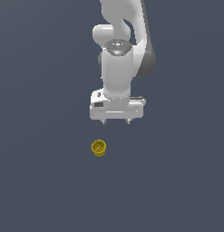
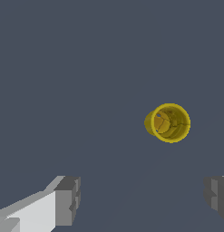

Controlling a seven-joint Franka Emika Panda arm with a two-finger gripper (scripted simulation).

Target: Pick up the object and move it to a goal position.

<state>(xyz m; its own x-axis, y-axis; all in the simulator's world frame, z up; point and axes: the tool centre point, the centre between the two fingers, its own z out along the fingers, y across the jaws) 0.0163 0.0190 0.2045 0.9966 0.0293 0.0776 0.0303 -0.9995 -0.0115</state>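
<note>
The object is a tiny yellow cup-like cylinder (image 1: pixel 99 148) with a hollow, darker inside, standing on the flat dark grey floor. My white gripper (image 1: pixel 115 122) hangs above it and a little toward the exterior view's right, not touching it. The two short dark fingers are spread apart with nothing between them. In the wrist view the cup (image 2: pixel 168 123) shows from above, its open mouth facing the camera, lying beyond the fingertips (image 2: pixel 68 199) and apart from them. The gripper (image 2: pixel 143 195) is open and empty.
A plain dark grey floor (image 1: pixel 41 181) fills both views. The white arm (image 1: pixel 118 54) rises above the gripper at the top of the exterior view. No goal marker shows.
</note>
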